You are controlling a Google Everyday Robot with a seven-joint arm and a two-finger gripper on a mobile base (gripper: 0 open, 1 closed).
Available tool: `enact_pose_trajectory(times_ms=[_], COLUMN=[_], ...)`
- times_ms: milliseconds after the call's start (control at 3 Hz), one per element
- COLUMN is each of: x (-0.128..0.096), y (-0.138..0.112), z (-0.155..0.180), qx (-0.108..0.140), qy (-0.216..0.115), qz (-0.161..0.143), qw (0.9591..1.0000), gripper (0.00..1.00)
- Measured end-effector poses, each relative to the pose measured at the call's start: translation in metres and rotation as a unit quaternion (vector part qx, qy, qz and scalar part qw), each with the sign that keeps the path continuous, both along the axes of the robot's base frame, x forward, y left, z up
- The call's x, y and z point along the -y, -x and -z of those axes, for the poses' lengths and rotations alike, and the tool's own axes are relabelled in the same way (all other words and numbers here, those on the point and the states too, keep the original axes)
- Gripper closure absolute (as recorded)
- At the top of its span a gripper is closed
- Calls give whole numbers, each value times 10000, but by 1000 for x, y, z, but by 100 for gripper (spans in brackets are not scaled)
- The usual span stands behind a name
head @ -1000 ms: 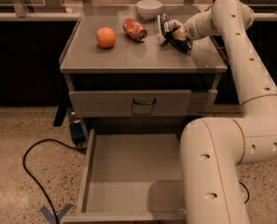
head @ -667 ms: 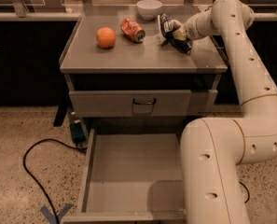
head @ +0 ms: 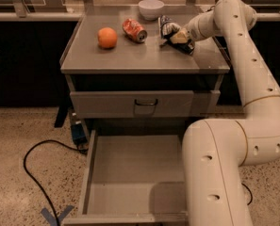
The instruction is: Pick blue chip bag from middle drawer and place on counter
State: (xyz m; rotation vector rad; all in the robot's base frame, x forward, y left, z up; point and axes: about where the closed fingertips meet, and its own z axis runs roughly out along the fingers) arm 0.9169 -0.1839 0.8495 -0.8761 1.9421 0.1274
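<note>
Few differences: against the view from a second before, the blue chip bag had shifted slightly, but no shift could be made out in the other things on the counter [head: 130,58]; the arm [head: 252,79] was held in the same reach.
Bag, place: it was found on the right rear part of the counter, just right of the crushed can [head: 134,30] and near the white bowl [head: 151,8], well apart from the middle drawer [head: 125,173].
Bag, look: a small dark crinkled pack was seen, with a white printed panel turned toward the camera; it appeared roughly upright, its right edge met by the tool.
Tool, place: it was held low over the counter's right side, right against the bag, at the end of the arm reaching in from the right.
Tool, state: whether the bag was being pinched or had been let go could not be told.
Middle drawer: it was pulled out below the closed drawer front [head: 135,103], its bare grey floor shown, its right part hidden by the arm.
Orange [head: 107,37]: it was set on the counter's left half, apart from the can.
</note>
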Motion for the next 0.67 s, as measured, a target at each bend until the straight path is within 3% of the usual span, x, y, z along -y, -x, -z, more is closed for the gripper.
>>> enact_pose_trajectory(times_ms=[333,667], x=[0,0], y=[0,0], z=[0,0], qx=[0,0], qy=[0,0], qz=[0,0], qw=[10000,10000], gripper=[0,0])
